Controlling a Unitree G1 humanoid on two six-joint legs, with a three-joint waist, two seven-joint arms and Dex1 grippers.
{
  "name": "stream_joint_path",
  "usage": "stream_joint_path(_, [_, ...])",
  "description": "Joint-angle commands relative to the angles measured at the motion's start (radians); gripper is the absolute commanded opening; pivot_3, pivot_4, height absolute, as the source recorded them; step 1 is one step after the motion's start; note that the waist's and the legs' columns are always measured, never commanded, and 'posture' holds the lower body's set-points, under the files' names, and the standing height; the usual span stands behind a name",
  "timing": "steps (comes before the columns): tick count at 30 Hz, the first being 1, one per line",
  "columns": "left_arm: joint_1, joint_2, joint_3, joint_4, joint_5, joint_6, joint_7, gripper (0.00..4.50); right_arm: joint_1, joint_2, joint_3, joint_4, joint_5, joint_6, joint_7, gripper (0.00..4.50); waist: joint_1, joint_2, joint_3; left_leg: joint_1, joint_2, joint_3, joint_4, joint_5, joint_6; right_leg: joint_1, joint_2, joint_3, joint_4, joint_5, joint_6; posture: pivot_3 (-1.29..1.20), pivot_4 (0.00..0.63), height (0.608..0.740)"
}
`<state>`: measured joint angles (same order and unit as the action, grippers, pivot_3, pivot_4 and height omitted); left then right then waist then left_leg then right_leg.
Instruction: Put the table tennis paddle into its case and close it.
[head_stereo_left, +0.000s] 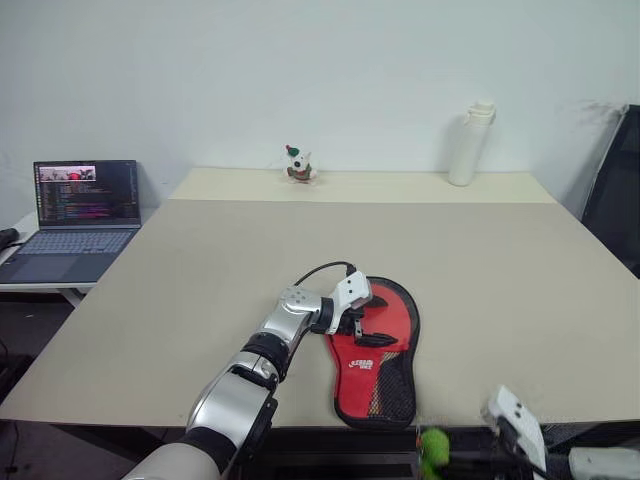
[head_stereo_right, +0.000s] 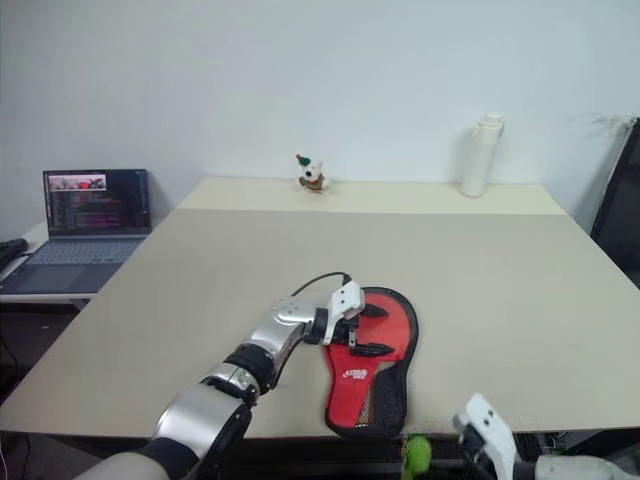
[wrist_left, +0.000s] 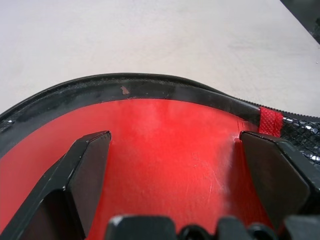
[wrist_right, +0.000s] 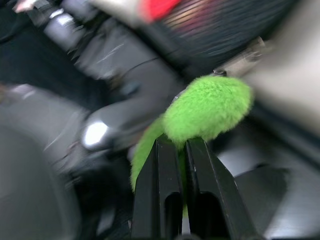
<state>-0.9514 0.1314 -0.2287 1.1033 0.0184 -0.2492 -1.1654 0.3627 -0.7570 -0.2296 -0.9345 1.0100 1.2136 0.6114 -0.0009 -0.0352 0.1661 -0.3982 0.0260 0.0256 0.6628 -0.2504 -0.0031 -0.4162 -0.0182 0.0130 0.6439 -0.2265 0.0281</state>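
The left gripper (head_stereo_left: 366, 328) rests fingers spread on the red case (head_stereo_left: 385, 375); the right gripper (wrist_right: 181, 150) is pinched on what looks like a fuzzy green ring (wrist_right: 202, 112) below the table (head_stereo_left: 200, 270) edge

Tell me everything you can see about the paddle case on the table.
The case is a flat, paddle-shaped soft pouch lying at the table's near edge. Its upper side is red with a white logo, a black rim, and black mesh toward the narrow end, which points at the robot. The left hand, open, reaches over its round end, its fingers over the red surface. A fuzzy green piece hangs just past the narrow end.
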Motion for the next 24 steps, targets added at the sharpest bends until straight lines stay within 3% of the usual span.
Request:
stream_joint_path(1, [0.016,-0.008,-0.017,0.034,0.040,0.004,0.013,4.50,-0.017,-0.017,0.023,-0.041,0.097,-0.015,-0.008,0.02,0.000,-0.001,0.000,0.002,0.000,0.000,0.000,0.000,0.000,0.002,0.000,0.000,0.000,0.000,0.000,0.00,0.150,0.740])
stream_joint_path(9, [0.008,-0.014,-0.001,0.032,0.029,0.012,0.037,4.50,-0.136,-0.021,0.110,0.038,0.122,-0.009,-0.103,0.02,0.001,-0.001,0.000,0.003,0.000,-0.003,0.000,0.000,0.000,0.004,-0.001,-0.001,-0.001,-0.001,-0.002,0.00,0.150,0.740])
stream_joint_path(12, [0.008,-0.015,0.005,0.024,0.023,0.014,0.037,4.50,-0.146,-0.044,0.103,0.067,0.116,-0.024,-0.090,0.70,0.001,-0.001,0.000,0.002,0.000,-0.003,0.000,0.000,0.000,0.003,-0.001,-0.001,-0.001,-0.001,-0.001,0.00,0.150,0.740])
stream_joint_path(17, [0.006,-0.019,0.026,-0.004,0.008,0.018,0.039,4.50,-0.176,-0.075,0.084,0.095,0.105,-0.068,-0.059,2.40,0.000,-0.002,0.000,0.002,0.000,-0.004,0.000,0.000,0.000,0.003,-0.001,-0.002,-0.001,0.000,-0.001,0.00,0.150,0.740])
stream_joint_path(20, [0.016,0.005,0.050,-0.078,-0.022,0.021,0.018,4.50,-0.244,-0.093,0.037,0.160,0.071,-0.120,-0.041,2.40,-0.001,-0.002,0.001,0.002,0.000,-0.004,0.000,0.000,0.000,0.003,-0.001,-0.001,-0.001,0.000,0.000,0.00,0.150,0.740])
stream_joint_path(24, [0.065,0.091,0.104,-0.289,-0.091,0.085,-0.017,4.50,-0.375,-0.093,0.041,0.326,-0.102,-0.293,0.015,2.40,-0.011,-0.004,0.005,0.000,0.000,-0.003,0.000,0.000,0.000,-0.001,0.000,0.001,0.000,0.000,0.000,0.00,0.150,0.740])
